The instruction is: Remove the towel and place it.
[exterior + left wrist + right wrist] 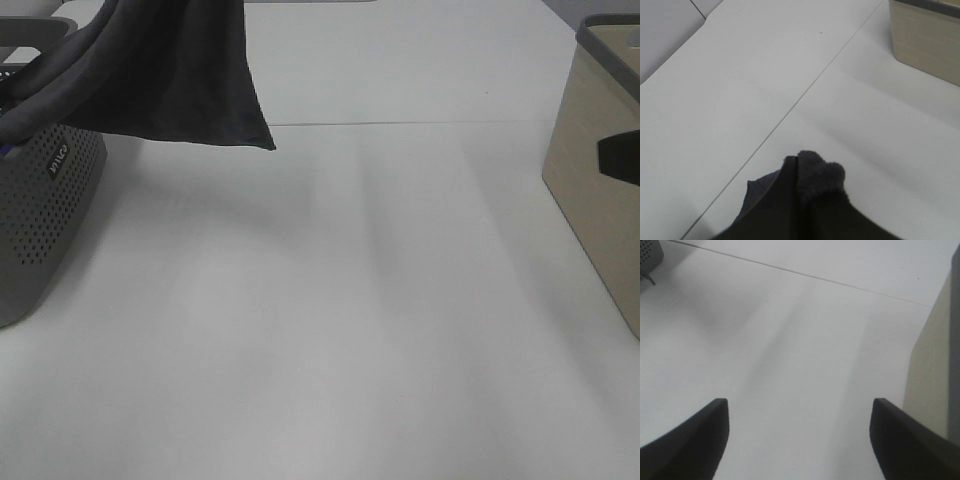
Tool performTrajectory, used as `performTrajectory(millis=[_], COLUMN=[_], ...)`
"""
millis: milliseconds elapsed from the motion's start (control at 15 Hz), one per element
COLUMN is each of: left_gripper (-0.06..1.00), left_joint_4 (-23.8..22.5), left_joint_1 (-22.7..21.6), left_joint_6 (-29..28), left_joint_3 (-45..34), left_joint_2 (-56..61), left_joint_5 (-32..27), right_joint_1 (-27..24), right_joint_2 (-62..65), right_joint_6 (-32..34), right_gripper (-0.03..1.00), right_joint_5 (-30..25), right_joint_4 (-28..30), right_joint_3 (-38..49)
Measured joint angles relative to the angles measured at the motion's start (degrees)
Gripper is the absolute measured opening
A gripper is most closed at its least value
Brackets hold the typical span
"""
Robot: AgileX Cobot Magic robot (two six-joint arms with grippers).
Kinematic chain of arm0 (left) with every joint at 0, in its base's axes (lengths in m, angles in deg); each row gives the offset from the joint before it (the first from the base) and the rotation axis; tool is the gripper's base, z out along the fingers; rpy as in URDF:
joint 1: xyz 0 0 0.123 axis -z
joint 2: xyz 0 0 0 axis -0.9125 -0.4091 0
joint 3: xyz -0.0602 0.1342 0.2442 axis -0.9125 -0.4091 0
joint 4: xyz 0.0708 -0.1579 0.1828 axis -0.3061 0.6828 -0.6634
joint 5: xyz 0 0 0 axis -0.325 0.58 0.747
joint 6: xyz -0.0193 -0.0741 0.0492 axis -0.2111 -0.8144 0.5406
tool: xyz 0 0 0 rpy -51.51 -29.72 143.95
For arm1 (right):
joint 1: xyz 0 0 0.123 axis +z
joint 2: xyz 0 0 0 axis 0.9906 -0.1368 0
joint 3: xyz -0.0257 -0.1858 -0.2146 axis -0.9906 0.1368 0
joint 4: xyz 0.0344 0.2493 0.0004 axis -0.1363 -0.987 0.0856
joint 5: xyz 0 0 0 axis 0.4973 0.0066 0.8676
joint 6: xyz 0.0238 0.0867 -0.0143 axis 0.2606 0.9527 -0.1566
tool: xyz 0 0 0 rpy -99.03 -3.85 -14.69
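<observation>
Towel [170, 70] is hanging high over the grey basket [40, 210] because we are pinching it tight in our left gripper [807, 197]. Our right gripper [800, 440] is hovering wide open, holding nothing.

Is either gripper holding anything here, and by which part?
The left gripper is shut on the towel, pinching a bunched fold; a free corner hangs beside the grey basket. The right gripper is open and empty.
</observation>
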Motion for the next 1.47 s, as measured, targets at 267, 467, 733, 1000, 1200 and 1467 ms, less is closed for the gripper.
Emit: performTrajectory(millis=[267, 467, 733, 1000, 1200, 1467], left_gripper=[0.0, 0.0, 0.0, 0.0, 0.0, 0.0], left_joint_4=[1.15, 1.78, 2.18, 3.55, 4.3, 4.47], left_joint_1=[2.46, 3.15, 3.15, 3.15, 3.15, 3.15], left_joint_6=[-0.23, -0.23, -0.23, -0.23, -0.23, -0.74], left_joint_3=[0.06, 0.06, 0.06, 0.06, 0.06, 0.06], left_joint_2=[-1.72, -2.75, -2.75, -2.75, -2.75, -2.75], left_joint_5=[3.61, 6.25, 7.33, 7.33, 7.73, 10.31], right_joint_1=[0.34, 9.57, 23.72, 26.47, 26.47, 26.53], right_joint_2=[-11.86, -18.45, -27.33, -33.52, -36.1, -38.16], right_joint_6=[-26.07, -48.41, -60.45, -60.85, -60.85, -60.85], right_gripper=[0.76, 0.76, 0.76, 0.76, 0.76, 0.56], right_joint_5=[0.23, 3.27, 14.67, 15.41, 14.15, 12.38], right_joint_4=[-22.69, -42.97, -55.63, -56.26, -56.26, -56.26], right_joint_3=[-2.64, -2.69, -6.25, -12.09, -12.49, -12.49])
